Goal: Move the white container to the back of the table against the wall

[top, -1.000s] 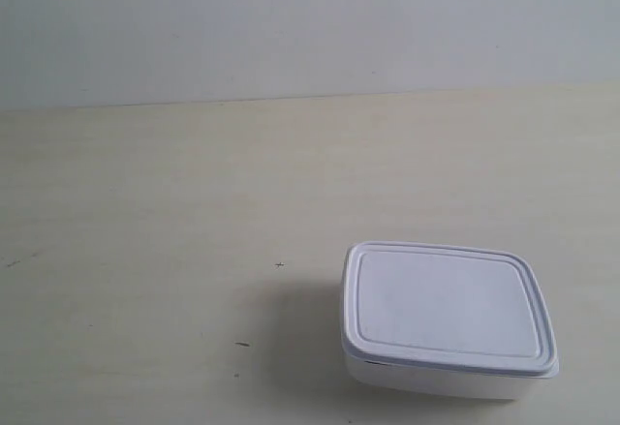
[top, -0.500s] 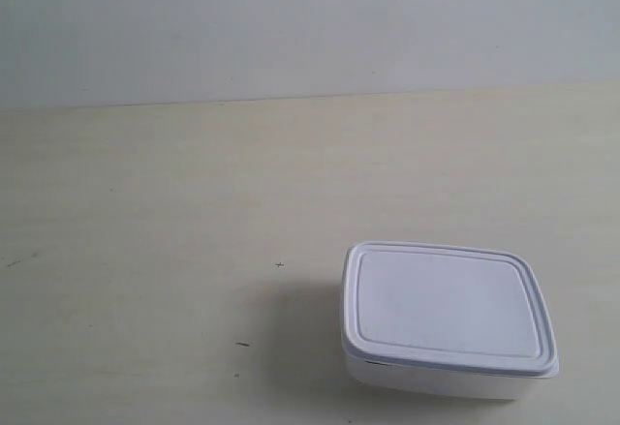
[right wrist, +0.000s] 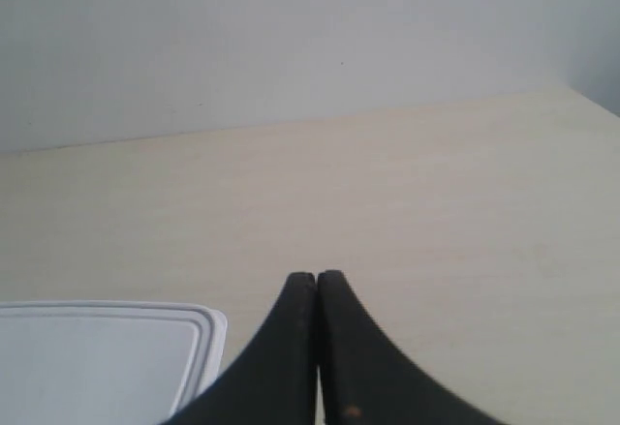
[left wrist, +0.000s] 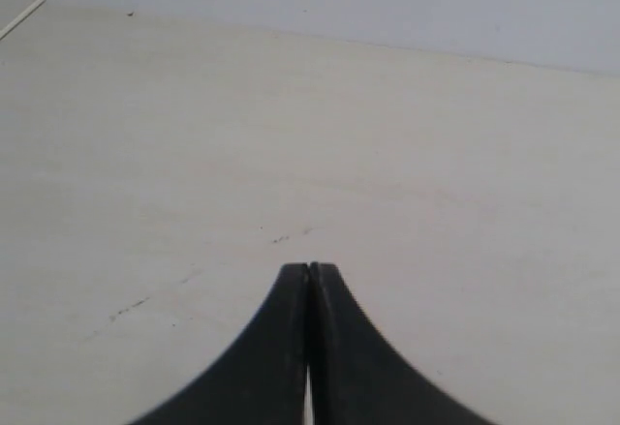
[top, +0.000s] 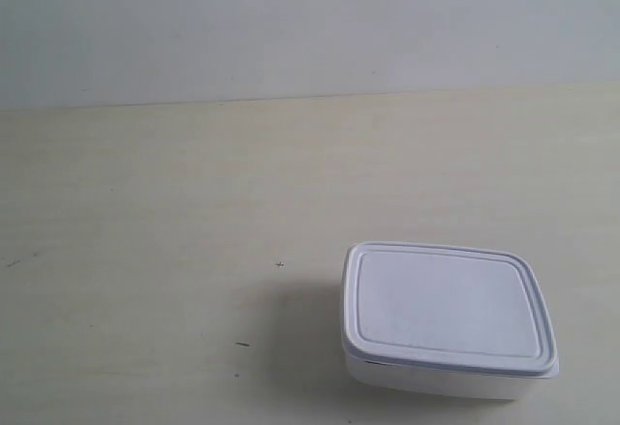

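The white container [top: 446, 320], a shallow lidded box, sits on the table [top: 194, 202] at the near right of the exterior view, well short of the wall [top: 291, 28]. Neither arm shows in that view. In the right wrist view a corner of the white container [right wrist: 97, 357] lies just beside my right gripper [right wrist: 317, 276], whose black fingers are pressed together with nothing between them. My left gripper [left wrist: 309, 267] is also shut and holds nothing, over bare table [left wrist: 291, 135]; the container is out of that view.
The table [right wrist: 436, 202] meets the wall [right wrist: 291, 38] along a straight line at the back. A few tiny dark specks [top: 242, 344] mark the surface left of the container. A thin pale strip [left wrist: 21, 18] lies at the far corner in the left wrist view.
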You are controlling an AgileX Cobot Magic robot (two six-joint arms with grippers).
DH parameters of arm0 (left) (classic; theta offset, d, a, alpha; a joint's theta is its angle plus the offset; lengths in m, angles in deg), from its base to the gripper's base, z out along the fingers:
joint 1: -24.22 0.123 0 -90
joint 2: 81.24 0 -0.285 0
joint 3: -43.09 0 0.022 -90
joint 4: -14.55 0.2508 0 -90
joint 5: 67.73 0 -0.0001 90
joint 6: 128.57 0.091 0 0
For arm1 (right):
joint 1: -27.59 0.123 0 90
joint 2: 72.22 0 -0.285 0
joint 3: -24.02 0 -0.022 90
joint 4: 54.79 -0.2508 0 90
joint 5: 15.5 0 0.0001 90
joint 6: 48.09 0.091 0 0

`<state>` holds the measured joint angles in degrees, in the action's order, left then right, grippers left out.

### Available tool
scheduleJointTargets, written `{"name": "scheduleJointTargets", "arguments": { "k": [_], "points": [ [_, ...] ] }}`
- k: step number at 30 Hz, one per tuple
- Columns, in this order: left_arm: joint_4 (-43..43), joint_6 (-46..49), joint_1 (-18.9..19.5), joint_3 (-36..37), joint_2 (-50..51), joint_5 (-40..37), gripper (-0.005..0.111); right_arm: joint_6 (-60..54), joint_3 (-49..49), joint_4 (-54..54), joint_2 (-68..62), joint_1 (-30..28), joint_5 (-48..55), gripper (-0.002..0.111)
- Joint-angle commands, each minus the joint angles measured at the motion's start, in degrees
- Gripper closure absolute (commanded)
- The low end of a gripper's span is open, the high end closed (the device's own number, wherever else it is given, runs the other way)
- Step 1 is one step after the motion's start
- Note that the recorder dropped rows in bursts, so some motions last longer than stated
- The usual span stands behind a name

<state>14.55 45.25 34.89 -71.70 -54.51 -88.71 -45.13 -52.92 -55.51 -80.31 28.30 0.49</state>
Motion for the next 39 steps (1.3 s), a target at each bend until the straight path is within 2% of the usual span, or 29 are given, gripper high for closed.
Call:
{"name": "scheduleJointTargets", "arguments": {
  "k": [1,5,10,15,18,20,25,28,31,36,39],
  "points": [
    [0.0,-0.2,-0.4,-6.9,6.8,0.5,0.107,-0.4,-0.3,0.4,0.3,-0.3,-0.7,0.108],
    [0.0,-0.2,-0.4,-13.2,12.1,0.5,0.107,0.3,-0.3,0.7,0.3,-0.3,-5.5,0.108],
    [0.0,-0.2,-0.4,-19.7,17.5,0.5,0.107,11.7,-0.3,-7.2,0.3,-0.3,-23.6,0.108],
    [0.0,-0.2,-0.4,-26.2,23.0,0.5,0.107,12.9,-0.3,-7.4,0.3,-0.3,-38.0,0.108],
    [0.0,-0.2,-0.4,-29.4,26.0,0.5,0.107,20.9,-0.3,-8.2,0.3,-0.3,-44.3,0.108],
    [0.0,-0.1,-0.4,-30.9,27.5,0.5,0.107,24.6,0.0,-9.0,0.3,-0.3,-38.8,0.108],
    [0.0,-0.2,-0.4,-32.1,29.3,0.5,0.107,28.0,8.1,-9.0,-0.8,-0.3,-5.1,0.108],
    [0.0,-0.2,-0.4,-32.1,29.5,0.3,0.107,25.7,10.7,-11.2,-1.7,1.4,-1.4,0.108],
    [0.0,-0.2,-0.4,-32.1,29.5,0.3,0.107,18.1,15.0,-16.3,-4.0,3.1,4.1,0.108],
    [0.0,-0.1,-0.4,-32.1,29.5,0.3,0.107,-1.0,21.5,-31.1,-10.9,8.1,14.6,0.108],
    [0.0,-0.1,-0.4,-32.1,29.5,0.3,0.107,-4.5,23.8,-38.0,-16.6,10.3,19.9,0.108]
  ]
}}
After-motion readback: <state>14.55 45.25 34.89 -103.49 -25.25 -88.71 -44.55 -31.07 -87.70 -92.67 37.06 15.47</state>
